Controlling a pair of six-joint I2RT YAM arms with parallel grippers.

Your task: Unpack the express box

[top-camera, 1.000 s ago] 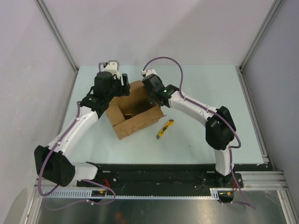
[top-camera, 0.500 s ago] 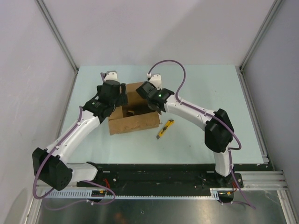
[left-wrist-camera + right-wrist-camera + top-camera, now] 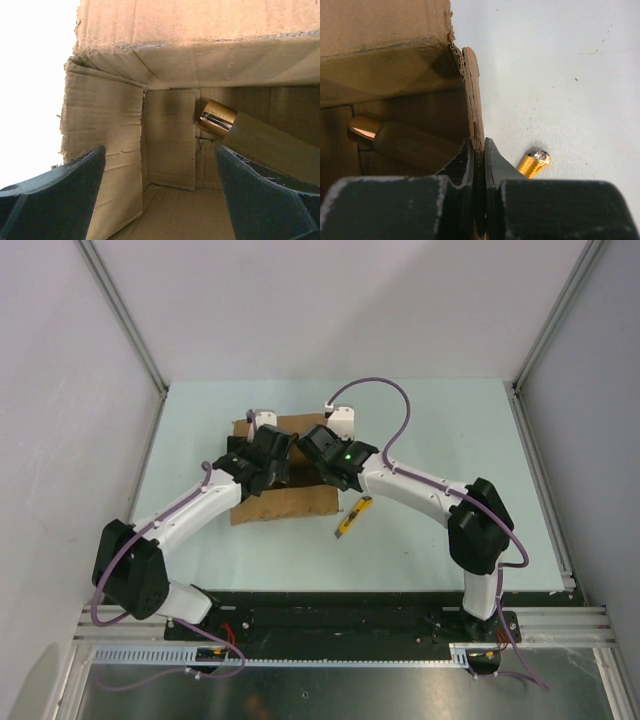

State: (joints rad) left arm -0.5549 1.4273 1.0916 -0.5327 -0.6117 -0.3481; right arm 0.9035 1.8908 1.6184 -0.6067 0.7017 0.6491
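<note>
The express box (image 3: 290,502) is brown cardboard, open, at the table's middle, mostly under both wrists. My left gripper (image 3: 272,458) is open with both fingers inside the box (image 3: 105,130), empty (image 3: 160,165). A tan cylinder (image 3: 270,145) with a gold cap lies in the box to the right of it, beside the right finger (image 3: 260,195). My right gripper (image 3: 318,448) is shut on the torn edge of the box's wall (image 3: 470,100), jaws pinching the cardboard (image 3: 477,149). The cylinder (image 3: 412,144) shows inside, left of that wall.
A yellow utility knife (image 3: 353,516) lies on the pale green table (image 3: 450,420) just right of the box; its yellow, silver-tipped end (image 3: 534,162) shows right of my right gripper. Metal frame posts and white walls bound the table.
The box has turned and shifted; its open top now shows only partly from above. My left gripper has moved right into the box. My right gripper has swung slightly right and nearer, holding the wall.
</note>
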